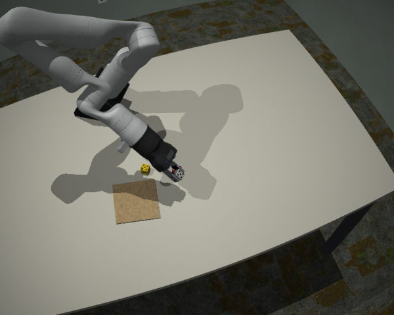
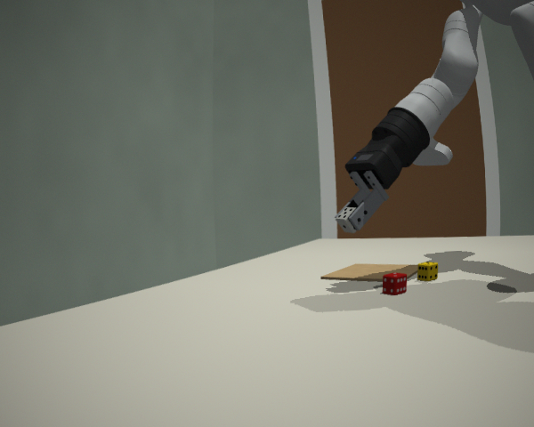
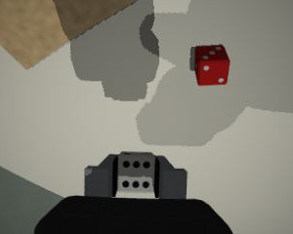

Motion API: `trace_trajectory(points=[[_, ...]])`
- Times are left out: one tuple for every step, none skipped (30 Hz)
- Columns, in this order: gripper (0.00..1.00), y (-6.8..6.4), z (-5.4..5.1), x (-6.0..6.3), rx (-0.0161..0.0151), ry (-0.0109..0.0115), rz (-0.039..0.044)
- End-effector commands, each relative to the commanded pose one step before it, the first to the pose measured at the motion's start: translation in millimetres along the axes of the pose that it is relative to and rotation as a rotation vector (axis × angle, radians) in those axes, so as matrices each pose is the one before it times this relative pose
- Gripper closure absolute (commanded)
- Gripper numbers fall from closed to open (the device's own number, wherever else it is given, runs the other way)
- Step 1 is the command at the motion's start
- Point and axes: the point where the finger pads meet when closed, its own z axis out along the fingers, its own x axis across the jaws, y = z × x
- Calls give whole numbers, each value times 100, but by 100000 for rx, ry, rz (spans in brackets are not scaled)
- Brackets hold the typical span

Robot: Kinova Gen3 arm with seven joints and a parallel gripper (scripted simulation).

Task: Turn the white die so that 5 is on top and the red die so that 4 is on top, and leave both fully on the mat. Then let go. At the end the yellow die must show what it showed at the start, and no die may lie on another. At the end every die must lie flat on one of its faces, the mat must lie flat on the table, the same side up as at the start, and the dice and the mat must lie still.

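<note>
My gripper [image 1: 178, 174] [image 2: 349, 218] [image 3: 136, 170] is shut on the white die [image 1: 179, 174] [image 2: 345, 213] [image 3: 136, 166], tilted, high above the table. Its six-pip face is towards the wrist camera; a five-pip face shows outward in the top and exterior views. The red die [image 2: 394, 284] [image 3: 212, 70] lies flat on the table beside the mat, with two pips apparently on top; in the top view the fingers mostly hide it. The yellow die [image 1: 144, 168] [image 2: 427, 271] lies flat off the mat with five on top. The tan mat [image 1: 136, 210] [image 2: 350, 271] [image 3: 20, 39] lies flat.
The yellow die is near the mat's edge on the robot base's side. The black base [image 1: 84, 113] stands at the back of the table [image 1: 275, 135] [image 2: 212, 358]. The arm's shadows fall across the table and part of the mat.
</note>
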Motion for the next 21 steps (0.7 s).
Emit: trace_trajectory(points=[[51, 329, 126, 81, -10014, 168, 2947], [51, 22, -6, 53, -1192, 208, 107], [51, 15, -5, 40, -1119, 155, 74], [51, 10, -4, 28, -1046, 107, 45], [51, 5, -3, 17, -974, 65, 21], [51, 0, -2, 8, -903, 28, 2], [51, -3, -1, 0, -833, -3, -14], [51, -6, 0, -7, -765, -28, -27], [51, -8, 1, -12, -698, -48, -36], [51, 0, 0, 0, 0, 0, 0], [51, 0, 0, 0, 0, 0, 0], [51, -10, 2, -16, -633, -63, -42], [51, -11, 2, -19, -570, -73, -46], [51, -11, 2, -20, -510, -80, -47], [51, -11, 3, -21, -451, -82, -47], [51, -11, 3, -21, -396, -81, -45], [51, -10, 3, -20, -343, -77, -42], [51, -9, 3, -18, -292, -71, -38], [51, -8, 2, -16, -245, -63, -33], [51, -7, 2, -14, -201, -55, -28], [51, -6, 2, -12, -161, -45, -23]])
